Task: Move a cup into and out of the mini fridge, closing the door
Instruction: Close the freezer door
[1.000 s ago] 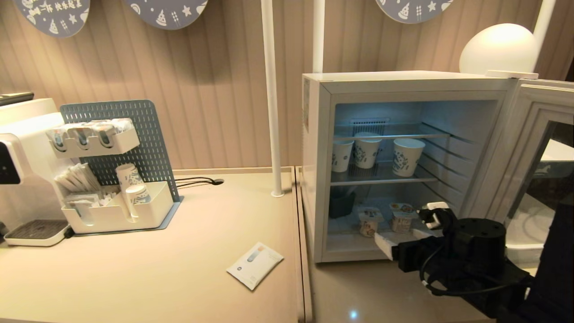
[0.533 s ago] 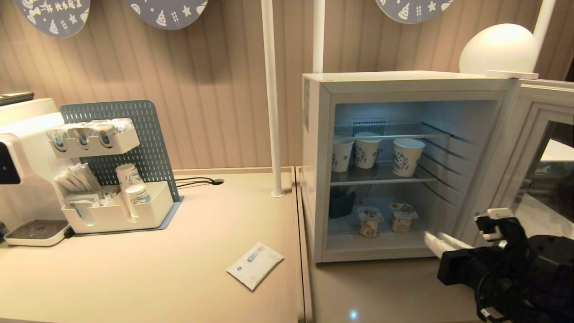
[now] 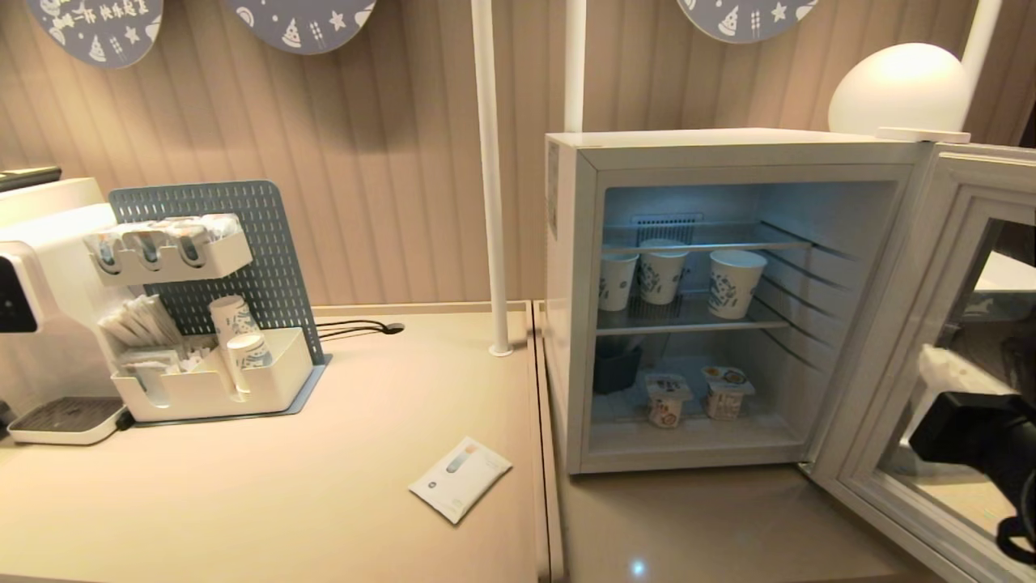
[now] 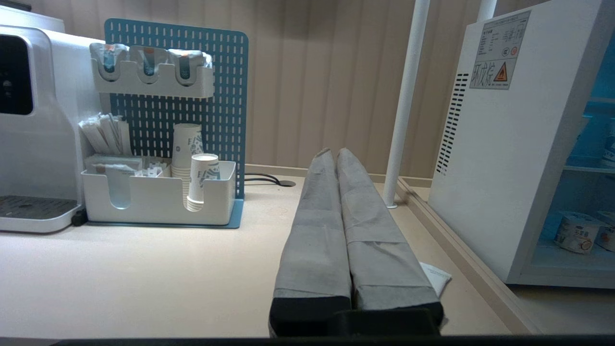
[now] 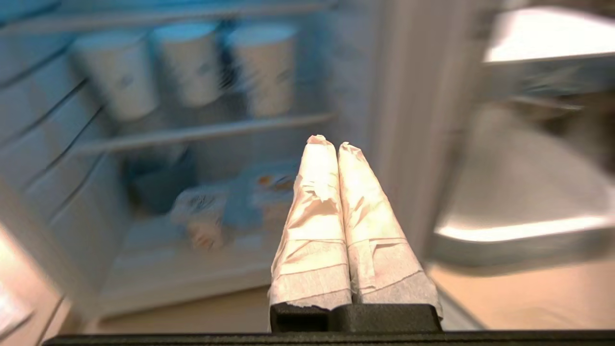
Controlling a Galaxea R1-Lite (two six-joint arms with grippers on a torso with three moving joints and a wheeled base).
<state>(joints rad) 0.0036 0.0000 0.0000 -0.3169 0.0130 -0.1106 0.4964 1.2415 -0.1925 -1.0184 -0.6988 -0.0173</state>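
The mini fridge (image 3: 573, 308) stands open on the counter, and its door (image 3: 894, 340) is swung out to the right. Three patterned paper cups sit on its middle shelf; the rightmost cup (image 3: 735, 282) stands a little apart from the other two. My right gripper (image 3: 932, 358) is at the far right, in front of the door's inner side, shut and empty. In the right wrist view, the right gripper (image 5: 331, 142) points at the fridge's right edge, with the cups (image 5: 262, 67) beyond it. My left gripper (image 4: 332, 152) is parked shut over the counter, left of the fridge (image 4: 504, 144).
Two yoghurt tubs (image 3: 665, 399) and a dark container (image 3: 615, 368) sit on the fridge floor. A sachet (image 3: 460, 478) lies on the counter. A cup organiser (image 3: 218, 380) and a coffee machine (image 3: 40, 267) stand at the left. A white pole (image 3: 490, 202) rises beside the fridge.
My right gripper has drawn back from the fridge's lower opening and swung right to the door. Its fingers have gone from open to shut. The left arm has not moved.
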